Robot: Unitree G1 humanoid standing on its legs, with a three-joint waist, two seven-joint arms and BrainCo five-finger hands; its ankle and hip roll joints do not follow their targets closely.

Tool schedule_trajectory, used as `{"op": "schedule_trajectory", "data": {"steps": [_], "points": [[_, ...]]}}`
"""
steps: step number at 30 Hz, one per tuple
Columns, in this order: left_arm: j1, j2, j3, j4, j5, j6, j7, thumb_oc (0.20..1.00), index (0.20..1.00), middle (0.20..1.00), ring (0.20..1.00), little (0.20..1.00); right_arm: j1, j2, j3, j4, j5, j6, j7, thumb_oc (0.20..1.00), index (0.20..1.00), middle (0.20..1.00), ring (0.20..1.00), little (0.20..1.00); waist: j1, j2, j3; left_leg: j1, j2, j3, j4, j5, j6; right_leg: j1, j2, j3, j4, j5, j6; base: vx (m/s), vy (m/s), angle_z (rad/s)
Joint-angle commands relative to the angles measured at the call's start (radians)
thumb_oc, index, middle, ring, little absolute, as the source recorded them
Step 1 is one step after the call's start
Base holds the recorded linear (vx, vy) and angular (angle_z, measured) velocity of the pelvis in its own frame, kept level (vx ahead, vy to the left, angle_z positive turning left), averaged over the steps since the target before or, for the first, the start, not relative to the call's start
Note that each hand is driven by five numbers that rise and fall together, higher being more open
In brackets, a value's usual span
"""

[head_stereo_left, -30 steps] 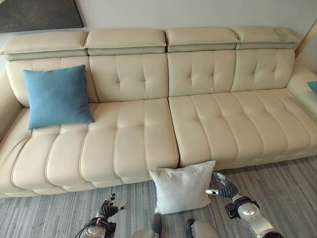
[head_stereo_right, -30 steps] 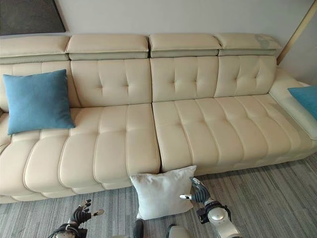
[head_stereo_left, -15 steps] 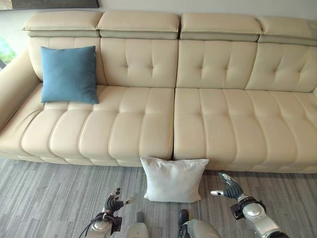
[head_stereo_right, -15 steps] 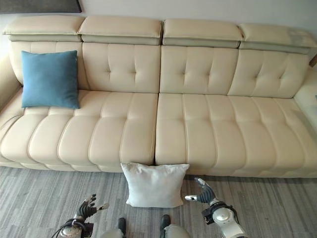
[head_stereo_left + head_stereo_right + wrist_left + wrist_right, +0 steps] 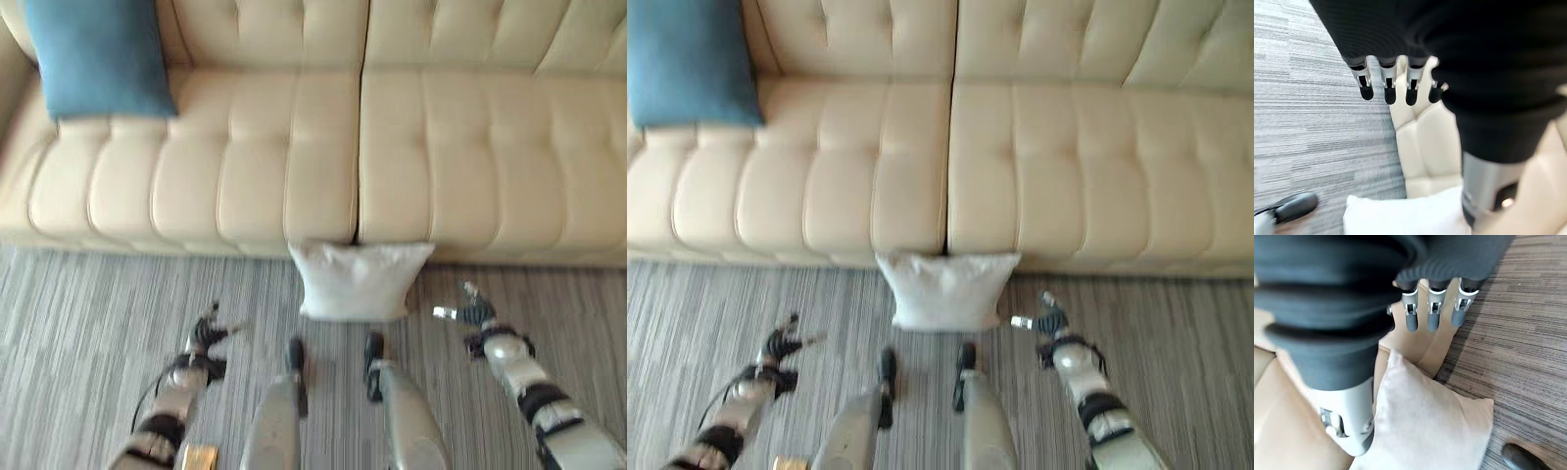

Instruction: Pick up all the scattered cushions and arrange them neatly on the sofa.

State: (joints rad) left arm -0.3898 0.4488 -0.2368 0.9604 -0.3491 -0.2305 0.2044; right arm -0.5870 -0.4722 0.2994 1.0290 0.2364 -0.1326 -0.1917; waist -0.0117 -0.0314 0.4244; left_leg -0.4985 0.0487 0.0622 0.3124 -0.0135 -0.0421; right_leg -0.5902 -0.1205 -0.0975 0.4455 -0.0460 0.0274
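your left hand [image 5: 206, 331] hangs low over the grey striped carpet [image 5: 88, 323], out to the left of the white cushion [image 5: 361, 280] and well apart from it. its arm comes up from the lower left, and in the left wrist view its fingers [image 5: 1387, 87] hang straight and relaxed with nothing in them. your right hand [image 5: 472, 311] sits on the other side, near the cushion's right edge but apart from it, thumb poking toward the cushion. in its own wrist view the fingers [image 5: 1432, 311] are also straight and spread, holding nothing.

the white cushion stands on the carpet, propped against the front of the cream sofa [image 5: 460, 147] right at the seam between the two seat sections. it is pale, soft and a little rumpled (the top edge sags between two pointed corners). it is roughly square, slightly wider than tall, so its long axis runs along the sofa front. its face is turned out toward you, tilted back against the sofa.

a blue cushion [image 5: 96, 57] already rests on the left end of the sofa seat, leaning on the backrest, far from both hands.
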Motion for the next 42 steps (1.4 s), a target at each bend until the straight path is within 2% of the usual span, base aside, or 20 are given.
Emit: {"op": "schedule_trajectory", "data": {"steps": [1, 4, 5, 6, 7, 8, 11, 16, 17, 18, 19, 23, 26, 27, 30, 31, 35, 36, 37, 42], "points": [[0.006, 0.030, -0.015, 0.000, -0.033, -0.054, 0.055, 1.000, 1.000, 1.000, 1.000, 1.000, 0.003, -0.037, 0.022, -0.009, 0.077, -0.059, -0.064, 1.000, 1.000, 1.000, 1.000, 1.000, 0.002, -0.006, -0.056, 0.005, 0.008, -0.060, 0.086, -0.099, -0.020, 0.040, 0.013, 0.047, -0.002, -0.068, 0.047, -0.14, -0.001, -0.05], [-0.119, 0.071, -0.065, 0.001, -0.019, -0.056, 0.075, 1.000, 1.000, 1.000, 1.000, 1.000, -0.159, -0.074, 0.065, 0.040, 0.105, -0.066, -0.093, 1.000, 1.000, 1.000, 1.000, 1.000, -0.007, -0.001, -0.014, -0.166, 0.019, -0.062, 0.213, -0.124, -0.013, -0.123, 0.015, 0.067, 0.096, -0.082, 0.042, -0.14, -0.007, -0.07], [-0.164, 0.078, -0.081, 0.009, -0.020, -0.056, 0.086, 1.000, 1.000, 1.000, 1.000, 1.000, -0.212, -0.081, 0.081, 0.069, 0.117, -0.067, -0.103, 1.000, 1.000, 1.000, 1.000, 1.000, -0.007, 0.004, -0.003, -0.227, 0.024, -0.070, 0.284, -0.170, -0.014, -0.180, 0.017, 0.072, 0.159, -0.120, 0.046, -0.06, -0.021, -0.15], [-0.199, 0.076, -0.096, 0.018, -0.022, -0.054, 0.085, 1.000, 1.000, 1.000, 1.000, 1.000, -0.253, -0.078, 0.097, 0.086, 0.124, -0.067, -0.112, 1.000, 1.000, 1.000, 1.000, 1.000, -0.009, 0.007, -0.001, -0.273, 0.029, -0.071, 0.316, -0.179, -0.011, -0.222, 0.018, 0.081, 0.181, -0.128, 0.044, -0.09, -0.063, -0.17], [-0.345, 0.072, -0.145, 0.064, -0.031, -0.051, 0.114, 1.000, 1.000, 1.000, 1.000, 1.000, -0.380, -0.055, 0.120, 0.137, 0.163, -0.071, -0.150, 1.000, 1.000, 1.000, 1.000, 1.000, -0.016, 0.017, 0.007, -0.438, 0.032, -0.084, 0.435, -0.209, -0.008, -0.377, 0.018, 0.092, 0.291, -0.156, 0.037, -0.11, -0.080, -0.11], [-0.441, 0.066, -0.184, 0.107, -0.030, -0.048, 0.124, 1.000, 1.000, 1.000, 1.000, 1.000, -0.445, -0.026, 0.140, 0.162, 0.182, -0.068, -0.173, 1.000, 1.000, 1.000, 1.000, 1.000, -0.023, 0.021, -0.002, -0.537, 0.033, -0.095, 0.507, -0.229, -0.004, -0.472, 0.022, 0.104, 0.363, -0.175, 0.032, -0.09, -0.078, -0.09], [-0.540, 0.050, -0.228, 0.130, -0.028, -0.042, 0.135, 1.000, 1.000, 1.000, 1.000, 1.000, -0.513, 0.008, 0.176, 0.174, 0.190, -0.070, -0.194, 1.000, 1.000, 1.000, 1.000, 1.000, -0.023, 0.027, -0.003, -0.623, 0.031, -0.101, 0.579, -0.251, 0.002, -0.553, 0.026, 0.107, 0.418, -0.191, 0.024, 0.00, -0.024, -0.03], [-0.763, -0.015, -0.320, 0.192, -0.022, -0.020, 0.161, 1.000, 1.000, 1.000, 1.000, 1.000, -0.655, 0.135, 0.247, 0.174, 0.250, -0.069, -0.192, 1.000, 1.000, 1.000, 1.000, 1.000, -0.019, 0.041, -0.014, -0.770, 0.016, -0.124, 0.697, -0.282, 0.016, -0.696, 0.045, 0.099, 0.529, -0.213, 0.019, 0.01, -0.020, -0.04], [-0.793, -0.023, -0.331, 0.193, -0.017, -0.018, 0.159, 1.000, 1.000, 1.000, 1.000, 1.000, -0.666, 0.155, 0.254, 0.164, 0.271, -0.076, -0.178, 0.520, 0.520, 0.520, 0.520, 0.520, -0.019, 0.043, -0.016, -0.782, 0.014, -0.125, 0.707, -0.284, 0.017, -0.707, 0.044, 0.096, 0.536, -0.215, 0.018, 0.00, 0.000, 0.00], [-0.794, -0.023, -0.332, 0.194, -0.017, -0.018, 0.159, 1.000, 1.000, 1.000, 1.000, 1.000, -0.667, 0.155, 0.254, 0.165, 0.271, -0.076, -0.178, 0.200, 0.200, 0.200, 0.200, 0.200, -0.019, 0.043, -0.017, -0.783, 0.014, -0.126, 0.707, -0.284, 0.017, -0.709, 0.044, 0.096, 0.537, -0.215, 0.018, 0.00, 0.000, 0.00], [-0.823, -0.033, -0.335, 0.172, -0.014, -0.025, 0.166, 0.200, 0.200, 0.200, 0.200, 0.200, -0.676, 0.183, 0.263, 0.115, 0.315, -0.099, -0.166, 0.200, 0.200, 0.200, 0.200, 0.200, -0.020, 0.043, -0.025, -0.793, 0.013, -0.128, 0.713, -0.285, 0.018, -0.718, 0.044, 0.092, 0.543, -0.214, 0.015, 0.00, 0.000, 0.00], [-0.821, -0.007, -0.325, 0.048, -0.029, -0.059, 0.188, 0.200, 0.200, 0.200, 0.200, 0.200, -0.652, 0.217, 0.242, -0.048, 0.422, -0.173, -0.143, 0.200, 0.200, 0.200, 0.200, 0.200, -0.025, 0.042, -0.043, -0.778, 0.012, -0.126, 0.690, -0.276, 0.014, -0.707, 0.047, 0.084, 0.527, -0.208, 0.011, 0.00, 0.000, 0.00], [-0.797, 0.003, -0.314, -0.018, -0.018, -0.072, 0.206, 0.200, 0.200, 0.200, 0.200, 0.200, -0.621, 0.223, 0.234, -0.119, 0.438, -0.201, -0.131, 0.200, 0.200, 0.200, 0.200, 0.200, -0.028, 0.038, -0.051, -0.759, 0.012, -0.125, 0.670, -0.271, 0.009, -0.692, 0.049, 0.081, 0.510, -0.203, 0.010, 0.00, 0.000, 0.00], [-0.763, 0.008, -0.291, -0.078, -0.016, -0.089, 0.223, 0.200, 0.200, 0.200, 0.200, 0.200, -0.585, 0.228, 0.216, -0.186, 0.452, -0.227, -0.119, 0.200, 0.200, 0.200, 0.200, 0.200, -0.031, 0.033, -0.059, -0.732, 0.015, -0.128, 0.641, -0.263, 0.004, -0.670, 0.052, 0.084, 0.483, -0.188, 0.013, 0.00, 0.000, 0.00], [-0.695, -0.007, -0.258, -0.170, -0.014, -0.107, 0.236, 0.200, 0.200, 0.200, 0.200, 0.200, -0.534, 0.218, 0.200, -0.283, 0.434, -0.239, -0.107, 0.200, 0.200, 0.200, 0.200, 0.200, -0.035, 0.027, -0.064, -0.668, 0.023, -0.127, 0.572, -0.247, -0.006, -0.613, 0.046, 0.083, 0.426, -0.170, 0.017, -0.05, 0.001, -0.02], [-0.622, -0.020, -0.234, -0.262, -0.002, -0.117, 0.244, 0.200, 0.200, 0.200, 0.200, 0.200, -0.483, 0.213, 0.192, -0.365, 0.403, -0.243, -0.106, 0.200, 0.200, 0.200, 0.200, 0.200, -0.035, 0.023, -0.062, -0.599, 0.025, -0.123, 0.509, -0.232, -0.013, -0.550, 0.042, 0.082, 0.370, -0.151, 0.023, -0.06, -0.014, 0.06], [-0.461, -0.062, -0.197, -0.437, 0.014, -0.129, 0.222, 0.200, 0.200, 0.200, 0.200, 0.200, -0.351, 0.188, 0.187, -0.522, 0.287, -0.215, -0.095, 0.200, 0.200, 0.200, 0.200, 0.200, -0.035, 0.018, -0.055, -0.418, 0.021, -0.115, 0.359, -0.197, -0.021, -0.385, 0.038, 0.076, 0.235, -0.110, 0.036, -0.02, -0.007, 0.02], [-0.358, -0.066, -0.183, -0.543, 0.036, -0.128, 0.199, 0.200, 0.200, 0.200, 0.200, 0.200, -0.262, 0.156, 0.192, -0.625, 0.193, -0.195, -0.083, 0.200, 0.200, 0.200, 0.200, 0.200, -0.037, 0.011, -0.054, -0.329, 0.016, -0.107, 0.276, -0.151, -0.020, -0.298, 0.029, 0.065, 0.150, -0.066, 0.037, -0.04, -0.009, 0.01], [-0.355, -0.066, -0.183, -0.545, 0.036, -0.127, 0.199, 0.200, 0.200, 0.200, 0.200, 0.200, -0.260, 0.156, 0.192, -0.628, 0.192, -0.193, -0.084, 0.200, 0.200, 0.200, 0.200, 0.200, -0.037, 0.010, -0.051, -0.321, 0.016, -0.106, 0.272, -0.150, -0.019, -0.290, 0.029, 0.065, 0.147, -0.065, 0.037, 0.00, 0.000, 0.00], [-0.088, -0.070, -0.139, -0.752, 0.066, -0.131, 0.138, 0.200, 0.200, 0.200, 0.200, 0.200, 0.014, 0.113, 0.166, -0.846, 0.027, -0.175, -0.027, 0.200, 0.200, 0.200, 0.200, 0.200, -0.036, -0.004, -0.061, -0.050, 0.012, -0.090, 0.107, -0.127, -0.024, -0.015, 0.021, 0.050, -0.020, -0.035, 0.054, 0.12, -0.007, 0.01]]}}
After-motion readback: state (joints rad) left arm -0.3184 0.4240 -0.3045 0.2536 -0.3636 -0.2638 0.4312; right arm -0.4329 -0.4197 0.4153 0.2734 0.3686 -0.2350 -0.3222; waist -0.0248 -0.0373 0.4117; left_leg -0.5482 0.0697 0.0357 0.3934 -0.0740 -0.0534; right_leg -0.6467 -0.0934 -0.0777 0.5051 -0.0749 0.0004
